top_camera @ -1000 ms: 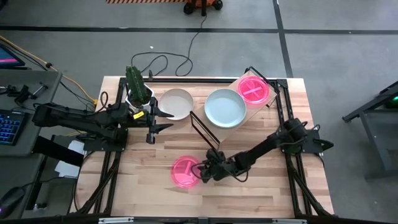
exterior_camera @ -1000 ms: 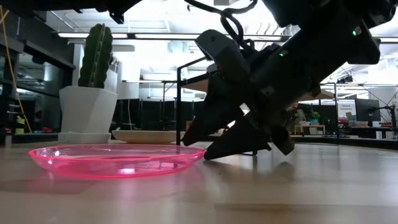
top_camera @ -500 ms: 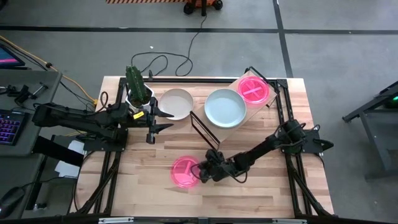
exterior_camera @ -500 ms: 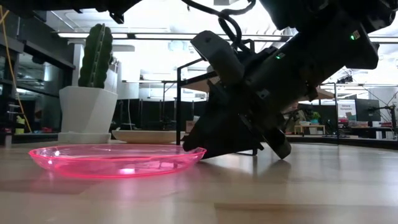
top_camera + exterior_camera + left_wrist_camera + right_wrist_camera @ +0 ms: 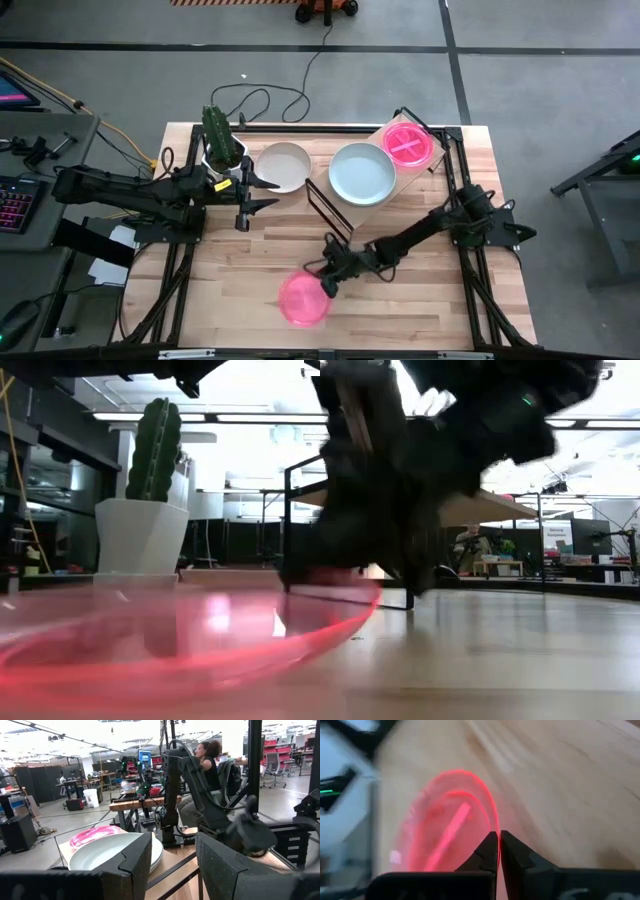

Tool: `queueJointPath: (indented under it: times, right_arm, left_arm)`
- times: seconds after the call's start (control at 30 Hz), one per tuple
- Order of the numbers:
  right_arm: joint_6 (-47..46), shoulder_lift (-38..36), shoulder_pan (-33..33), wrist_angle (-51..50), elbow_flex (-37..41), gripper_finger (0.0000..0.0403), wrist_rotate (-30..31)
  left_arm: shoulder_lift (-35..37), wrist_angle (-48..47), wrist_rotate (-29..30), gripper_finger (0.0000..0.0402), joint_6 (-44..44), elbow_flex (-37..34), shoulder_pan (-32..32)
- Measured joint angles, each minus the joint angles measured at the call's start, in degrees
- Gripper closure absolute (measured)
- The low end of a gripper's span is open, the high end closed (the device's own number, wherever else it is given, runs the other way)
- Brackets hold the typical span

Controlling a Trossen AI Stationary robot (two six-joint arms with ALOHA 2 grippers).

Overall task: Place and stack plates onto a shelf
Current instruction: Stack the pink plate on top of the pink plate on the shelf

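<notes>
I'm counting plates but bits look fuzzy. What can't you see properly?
- Low view: the pink plate by the right gripper is a blur, tilt unclear; the arm hides most of the shelf.
- Right wrist view: that plate is smeared.
- High view: anything under the grey-green plate is covered.
- Left wrist view, left gripper waiting by the cactus: the cream plate is out of frame.

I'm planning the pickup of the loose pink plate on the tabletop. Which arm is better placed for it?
Right. The right gripper sits at the pink plate edge, fingers closed. The left gripper waits far off by the cream plate.
</notes>
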State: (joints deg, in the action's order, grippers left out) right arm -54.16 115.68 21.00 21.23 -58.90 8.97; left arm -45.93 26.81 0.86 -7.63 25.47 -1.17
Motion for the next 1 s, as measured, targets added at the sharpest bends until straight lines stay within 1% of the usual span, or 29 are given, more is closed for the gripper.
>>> queueJointPath:
  times: [0.1,0.27,0.43,0.63,0.83,1.0]
  right_arm:
    - [1.86,-0.92,-2.37,0.78,-0.23,0.0403,-6.17]
    - [3.98,-0.79,-5.63,1.1,-0.1,0.0403,-14.23]
    - [4.55,-0.88,-7.89,4.53,-0.17,0.0403,-20.22]
    - [3.34,-1.31,-10.25,8.9,-0.17,0.0403,-28.9]
    - [3.39,-5.24,-12.44,10.85,-0.22,0.0403,-32.66]
    - [4.72,-9.87,-12.75,10.69,-0.28,0.0403,-33.0]
  left_arm:
    - [0.0,-0.05,-0.02,0.0259,-0.05,0.0,0.0]
    - [0.0,-0.03,-0.01,0.0259,-0.07,0.0,0.0]
    - [0.0,-0.07,0.0,0.0259,-0.07,0.0,0.0]
    - [0.0,-0.05,0.0,0.0259,-0.07,0.0,0.0]
    - [0.0,-0.07,0.0,0.0259,-0.07,-0.02,0.02]
    - [0.0,-0.1,0.0,0.0259,-0.07,-0.02,0.02]
